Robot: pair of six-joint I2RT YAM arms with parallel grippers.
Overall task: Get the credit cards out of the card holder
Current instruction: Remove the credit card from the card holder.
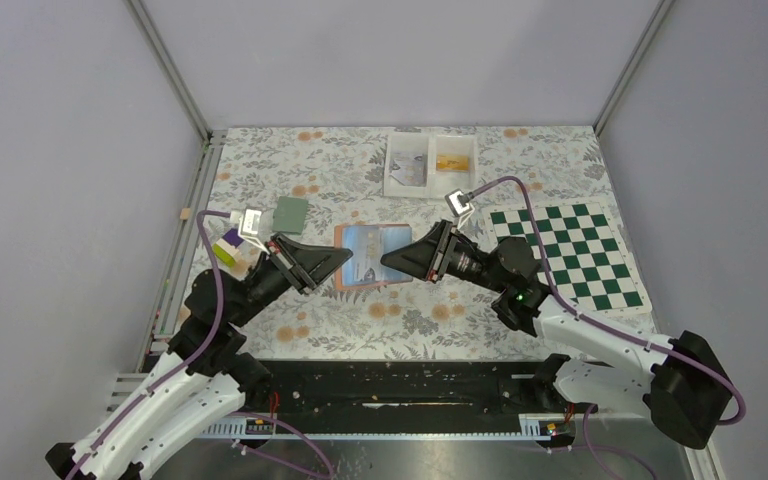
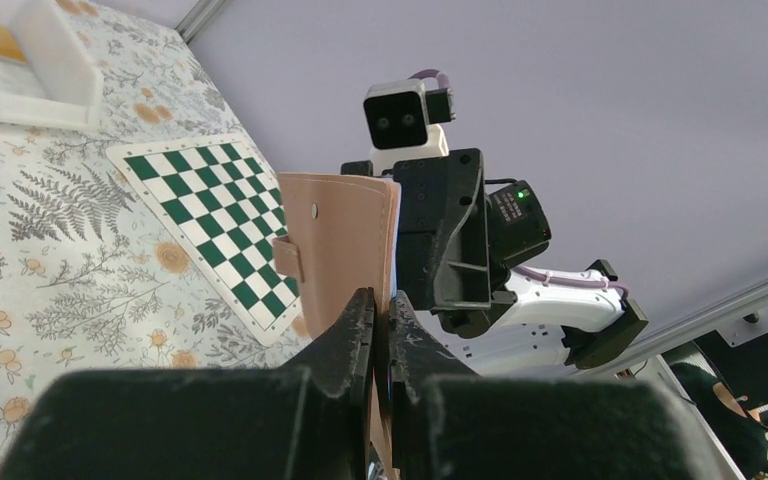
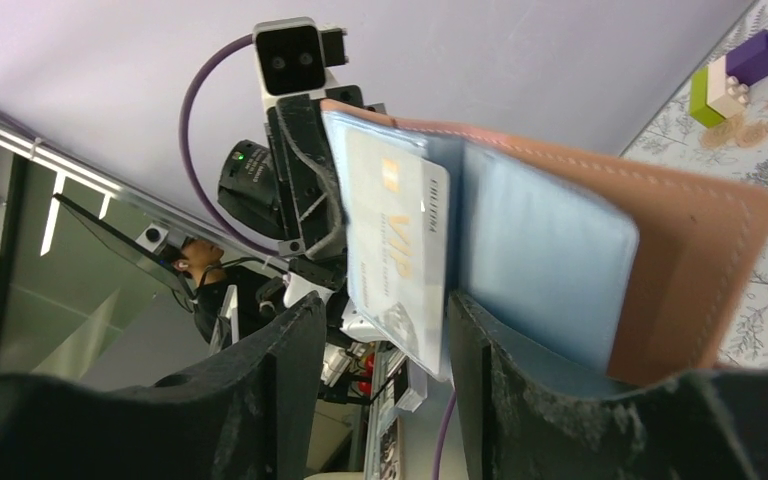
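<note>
Card holder at mid-table, opened out, light-blue inner panels up toward the top camera, caught between the two arms. Cannot tell whether it touches the cloth.

Left gripper: jaws closed tight on the holder's left edge. In the left wrist view the tan cover with its small tab rises just beyond the pinched fingertips.

Right gripper: jaws parted, one finger either side of a silvery card marked VIP. The card sits in a clear pocket and part of it sticks out past the blue panel. A gap shows on one side, so no grip on it.

Grey-green card lies flat on the table behind the left gripper, toy blocks near it.

Chessboard mat to the right; white tray at the far edge
</note>
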